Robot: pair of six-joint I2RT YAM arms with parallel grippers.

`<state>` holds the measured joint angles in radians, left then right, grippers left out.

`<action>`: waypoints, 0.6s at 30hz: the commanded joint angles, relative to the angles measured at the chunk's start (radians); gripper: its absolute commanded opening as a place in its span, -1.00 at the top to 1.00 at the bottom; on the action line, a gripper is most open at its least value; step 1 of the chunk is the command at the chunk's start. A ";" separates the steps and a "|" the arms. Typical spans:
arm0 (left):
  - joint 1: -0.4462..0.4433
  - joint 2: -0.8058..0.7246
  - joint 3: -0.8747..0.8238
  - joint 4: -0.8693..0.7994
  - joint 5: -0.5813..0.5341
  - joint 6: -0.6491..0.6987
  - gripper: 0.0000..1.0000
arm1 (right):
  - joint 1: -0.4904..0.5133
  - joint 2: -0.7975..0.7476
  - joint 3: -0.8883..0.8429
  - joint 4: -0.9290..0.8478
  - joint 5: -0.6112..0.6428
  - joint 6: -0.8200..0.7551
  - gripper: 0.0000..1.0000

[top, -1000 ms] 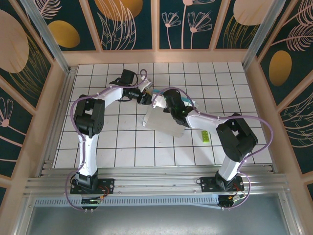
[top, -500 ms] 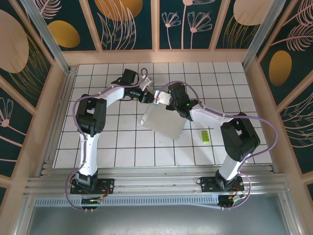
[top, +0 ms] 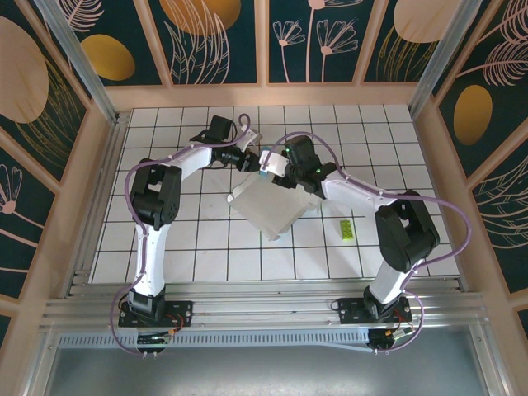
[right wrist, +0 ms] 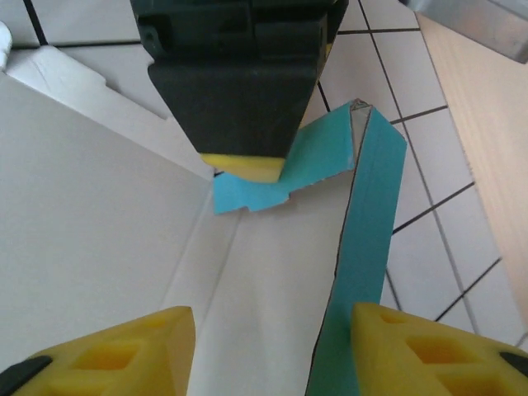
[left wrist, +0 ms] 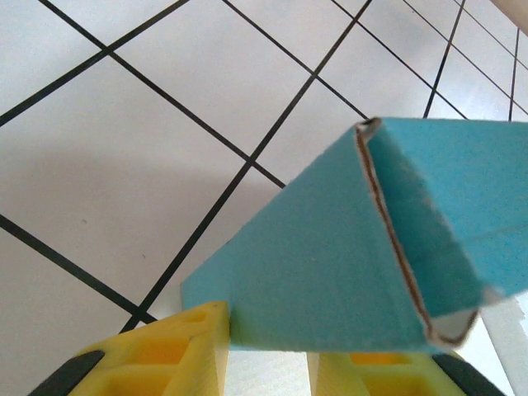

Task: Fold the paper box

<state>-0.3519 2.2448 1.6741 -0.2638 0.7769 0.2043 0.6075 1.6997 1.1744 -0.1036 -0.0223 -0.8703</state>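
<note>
The box [top: 271, 206] is laid white side up at mid-table, with a teal flap [left wrist: 330, 272] raised at its far corner. The right gripper [right wrist: 272, 330] is spread astride that corner from the right. The left gripper [left wrist: 268, 330] is set against the flap from the left; whether it pinches cannot be told.
</note>
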 commanded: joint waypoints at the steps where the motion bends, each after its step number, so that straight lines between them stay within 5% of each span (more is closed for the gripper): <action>1: -0.011 0.027 0.024 0.009 0.005 -0.008 0.41 | -0.013 -0.066 0.040 -0.018 -0.082 0.099 -0.21; 12: -0.012 0.031 0.013 0.016 0.011 -0.019 0.41 | -0.091 -0.116 0.102 0.042 -0.172 0.457 -0.52; 18: -0.014 0.031 0.012 0.019 0.012 -0.022 0.41 | -0.281 -0.041 0.250 -0.076 -0.477 0.845 -0.57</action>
<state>-0.3595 2.2517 1.6768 -0.2420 0.7769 0.1890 0.4015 1.6310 1.3544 -0.1364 -0.3080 -0.2913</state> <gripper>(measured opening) 0.295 0.783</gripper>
